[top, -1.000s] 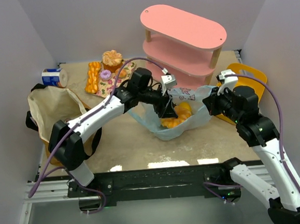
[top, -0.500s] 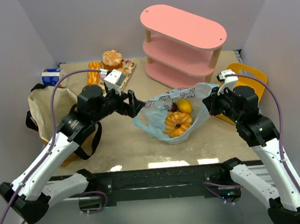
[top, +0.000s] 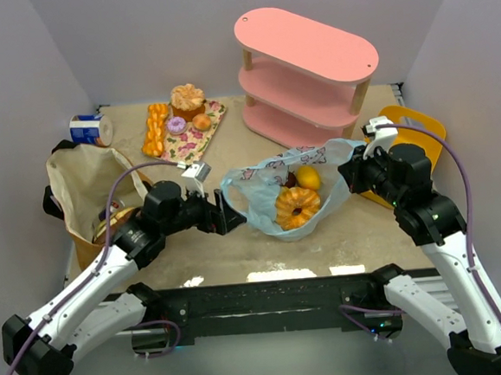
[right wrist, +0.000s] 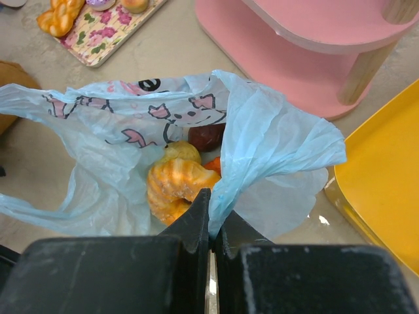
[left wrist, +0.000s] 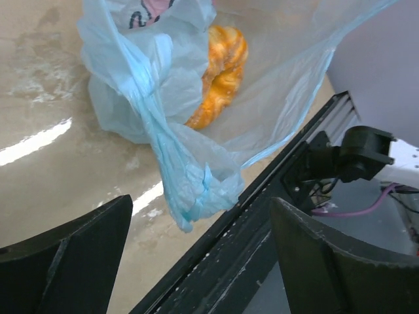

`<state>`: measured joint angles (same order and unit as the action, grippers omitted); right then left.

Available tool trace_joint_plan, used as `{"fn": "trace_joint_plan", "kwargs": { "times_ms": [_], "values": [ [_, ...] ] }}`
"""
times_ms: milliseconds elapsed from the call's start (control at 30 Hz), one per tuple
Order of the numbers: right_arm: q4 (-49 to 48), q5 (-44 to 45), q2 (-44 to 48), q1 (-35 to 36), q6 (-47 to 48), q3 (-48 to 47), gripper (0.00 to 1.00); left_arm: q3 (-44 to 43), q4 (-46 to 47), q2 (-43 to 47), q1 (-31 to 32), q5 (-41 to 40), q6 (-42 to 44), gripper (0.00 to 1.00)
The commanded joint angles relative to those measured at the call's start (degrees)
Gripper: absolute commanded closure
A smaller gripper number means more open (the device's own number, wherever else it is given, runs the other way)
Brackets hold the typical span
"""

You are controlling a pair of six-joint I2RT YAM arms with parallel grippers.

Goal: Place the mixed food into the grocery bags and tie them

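Left wrist: handle of thin light-blue plastic bag [left wrist: 186, 176] is best centred in spread left gripper [left wrist: 200, 222]; right gripper [right wrist: 211, 204] is clamped on opposite handle.

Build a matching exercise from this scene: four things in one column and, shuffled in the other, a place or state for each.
Things:
1. doughnut
2. left gripper
3. right gripper
4. tote

Places or states:
A. shut on the blue bag
B. at the table's left, near the can
C. inside the blue bag
D. open, beside the blue bag

Pairs: 1-C, 2-D, 3-A, 4-B
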<state>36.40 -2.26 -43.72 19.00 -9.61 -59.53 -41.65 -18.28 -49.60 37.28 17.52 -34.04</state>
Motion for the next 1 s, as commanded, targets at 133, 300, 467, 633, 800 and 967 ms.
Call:
{"fn": "trace_joint_plan", "kwargs": {
  "times_ms": [133, 300, 467, 633, 800, 967],
  "values": [
    [-1.4, 0.2, 0.6, -0.2, -0.4, -1.1, 1.00, 5.0, 26.3, -4.6, 0.3, 9.6, -6.7, 0.56],
    [0.8, 2.2, -2.5, -0.2, 2.5, -8.4, 1.00, -8.0, 24.4, -6.9, 0.0, 6.6, 0.2, 0.99],
    [2.3, 6.7, -4.4, -0.2, 5.0, -17.5, 1.00, -20.9, 16.4, -9.9, -2.6, 4.4, 5.9, 1.00],
    [1.7, 9.5, -4.6, -0.2, 5.1, -17.7, 1.00, -24.8, 14.4, -13.6, -8.6, 9.0, 6.4, 1.00],
    [0.6, 10.1, -4.6, -0.2, 4.3, -12.6, 1.00, -24.3, 13.2, -18.0, -9.9, 11.9, 9.9, 1.00],
    [0.9, 11.4, -4.4, -0.3, 4.0, -10.3, 1.00, -27.6, 7.7, -21.0, -10.5, 12.6, 16.9, 0.96]
  ]
}}
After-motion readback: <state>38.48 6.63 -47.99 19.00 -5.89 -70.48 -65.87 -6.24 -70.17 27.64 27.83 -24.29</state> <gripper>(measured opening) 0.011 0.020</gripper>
